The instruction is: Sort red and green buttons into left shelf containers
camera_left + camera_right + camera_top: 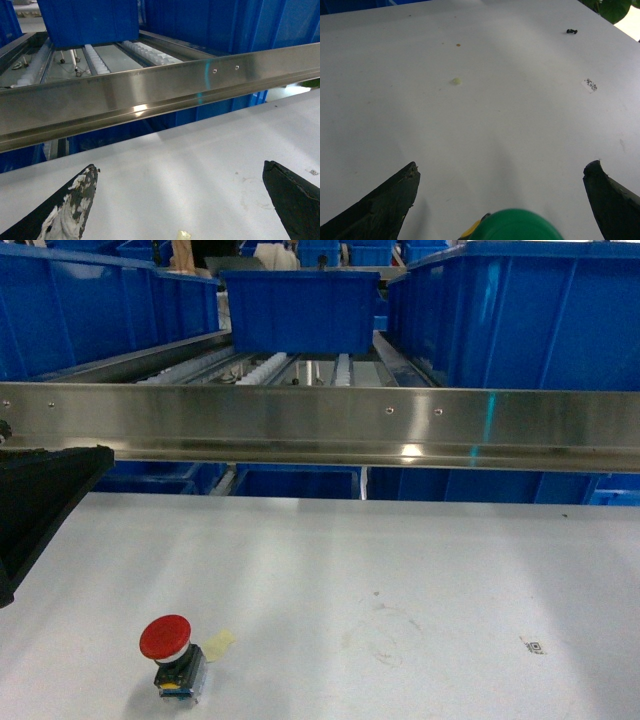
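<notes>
The red button (pixel 167 648) stands on the white counter (pixel 400 570), down at about 7 o'clock in the head view. Its wide red cap sits on top of a dark body with blue and yellow parts. A small yellowish scrap (pixel 220 642) lies just beside it, at its 3 o'clock.

The green button (pixel 520 225) shows only in the right wrist view. Its round green cap peeks up at 6 o'clock, between the two dark fingers (pixel 380 207) of the right tool (pixel 501 172). The fingers are spread wide and do not touch it.

The left tool (pixel 181 172) is spread wide too, with nothing between its fingers. It hangs over the counter, facing a shiny metal rail (pixel 150 95).

Behind the rail, big blue bins (pixel 90 305) sit on the shelf, at 10 o'clock in the head view.
</notes>
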Robot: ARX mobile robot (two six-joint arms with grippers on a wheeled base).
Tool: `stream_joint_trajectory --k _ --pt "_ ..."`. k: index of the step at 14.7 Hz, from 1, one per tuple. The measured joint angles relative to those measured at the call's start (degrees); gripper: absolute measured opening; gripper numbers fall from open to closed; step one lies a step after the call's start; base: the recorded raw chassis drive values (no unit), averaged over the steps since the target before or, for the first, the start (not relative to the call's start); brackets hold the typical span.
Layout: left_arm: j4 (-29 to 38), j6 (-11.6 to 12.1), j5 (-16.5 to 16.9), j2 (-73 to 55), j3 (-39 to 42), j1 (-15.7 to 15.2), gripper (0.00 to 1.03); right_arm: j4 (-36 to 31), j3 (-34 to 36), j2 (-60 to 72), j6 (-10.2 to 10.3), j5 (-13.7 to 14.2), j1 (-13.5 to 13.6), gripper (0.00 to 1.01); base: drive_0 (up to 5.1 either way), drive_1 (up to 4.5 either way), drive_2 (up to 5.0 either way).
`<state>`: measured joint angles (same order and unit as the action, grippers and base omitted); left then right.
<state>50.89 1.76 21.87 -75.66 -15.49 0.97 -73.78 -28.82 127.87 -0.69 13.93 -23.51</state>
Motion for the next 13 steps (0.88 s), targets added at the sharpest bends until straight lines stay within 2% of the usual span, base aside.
stream_joint_trajectory --k 3,5,6,7,8,13 --pt "0.02 0.00 -0.02 0.00 0.00 0.00 0.98 0.07 -0.70 0.48 0.00 -0.09 -0.63 0.98 0.0 0.00 0.0" --pt "0.02 0.00 -0.02 0.00 0.00 0.00 0.98 0.04 -0.81 0.66 -1.11 -1.16 -1.31 0.98 0.0 0.00 0.0" --pt "0.02 0.00 -0.02 0.00 0.00 0.00 0.98 0.07 -0.81 0.66 -1.36 -1.20 -1.31 0.78 0.0 0.00 0.0" --pt "0.02 0.00 -0.02 0.00 0.00 0.00 0.98 0.04 -0.81 0.66 -1.44 -1.20 -1.31 0.44 0.0 0.00 0.0" --pt "0.02 0.00 -0.02 0.00 0.00 0.00 0.98 0.07 -0.81 0.66 -1.53 -1.20 -1.31 0.33 0.0 0.00 0.0" --pt "0.02 0.00 -0.02 0.00 0.00 0.00 0.98 0.09 -0.81 0.66 -1.57 -1.27 -1.31 0.31 0.0 0.00 0.0"
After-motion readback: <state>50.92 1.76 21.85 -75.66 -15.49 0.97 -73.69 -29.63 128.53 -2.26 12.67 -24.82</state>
